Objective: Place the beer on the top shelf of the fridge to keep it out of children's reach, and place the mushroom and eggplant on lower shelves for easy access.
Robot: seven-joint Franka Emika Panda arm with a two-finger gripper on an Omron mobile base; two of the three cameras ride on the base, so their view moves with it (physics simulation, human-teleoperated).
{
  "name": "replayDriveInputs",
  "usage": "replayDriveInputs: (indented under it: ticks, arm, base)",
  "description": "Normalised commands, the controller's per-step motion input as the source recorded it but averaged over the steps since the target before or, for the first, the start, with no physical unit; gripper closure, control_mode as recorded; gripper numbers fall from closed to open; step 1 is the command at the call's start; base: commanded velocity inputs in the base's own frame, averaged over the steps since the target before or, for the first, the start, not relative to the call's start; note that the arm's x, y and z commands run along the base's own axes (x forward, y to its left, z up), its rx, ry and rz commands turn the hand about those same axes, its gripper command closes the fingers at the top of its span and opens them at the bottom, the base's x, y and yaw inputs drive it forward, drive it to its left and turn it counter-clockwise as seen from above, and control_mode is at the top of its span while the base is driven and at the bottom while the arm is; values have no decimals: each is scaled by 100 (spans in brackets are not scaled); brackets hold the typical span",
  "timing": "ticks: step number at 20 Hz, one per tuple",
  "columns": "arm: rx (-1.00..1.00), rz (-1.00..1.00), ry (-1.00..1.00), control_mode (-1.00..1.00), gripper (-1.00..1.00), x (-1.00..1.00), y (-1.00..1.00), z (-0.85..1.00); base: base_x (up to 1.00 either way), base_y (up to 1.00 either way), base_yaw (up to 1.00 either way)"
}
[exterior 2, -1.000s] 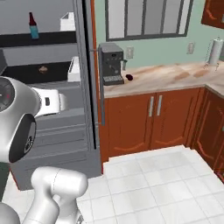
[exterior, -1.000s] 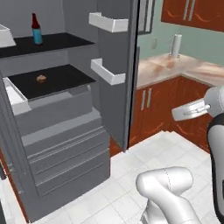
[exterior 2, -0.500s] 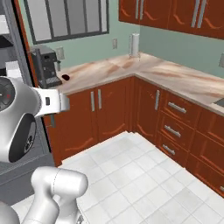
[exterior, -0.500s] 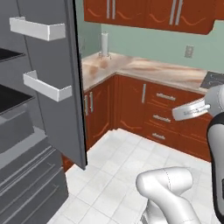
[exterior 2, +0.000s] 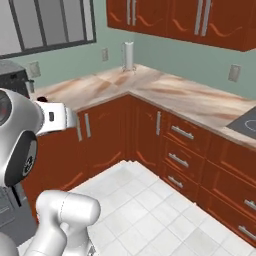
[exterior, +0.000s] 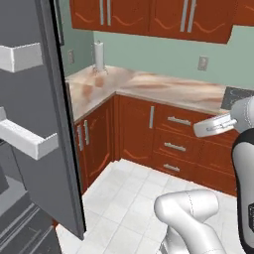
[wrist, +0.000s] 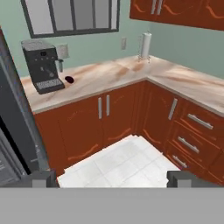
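The eggplant (wrist: 69, 79) is a small dark oval lying on the counter just right of the coffee machine (wrist: 41, 65). My gripper (wrist: 113, 179) is open and empty, well back from that counter and above the floor, with the eggplant far ahead at upper left. My hand (exterior: 213, 126) is held out in front of the arm at about counter height. The fridge (exterior: 30, 124) shows its open door with white bins at the left, and grey drawer fronts (exterior: 22, 230) below. The beer, the mushroom, the top shelf and the lower shelves are out of view.
An L-shaped marble counter (exterior: 163, 89) runs over red-brown cabinets (exterior 2: 180, 150). A paper towel roll (exterior: 99, 55) stands in the corner and a cooktop (exterior: 238, 96) lies at the right. The open fridge door edge (wrist: 13, 109) stands close on the left. White tile floor (wrist: 122, 162) lies ahead.
The base has turned right, so the whole scene has slid left: the fridge's inside with the beer and mushroom has left the views. The gripper has stayed open.
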Motion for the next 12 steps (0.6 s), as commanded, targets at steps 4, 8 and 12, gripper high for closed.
replayDriveInputs:
  ticks: [4,8,12]
  arm:
    - [0,0,0,100,-100,0,0,0]
    - [0,0,0,100,-100,0,0,0]
    - [0,0,0,100,-100,0,0,0]
  base:
    - [100,-13,4]
    - [100,-3,31]
    - [98,0,54]
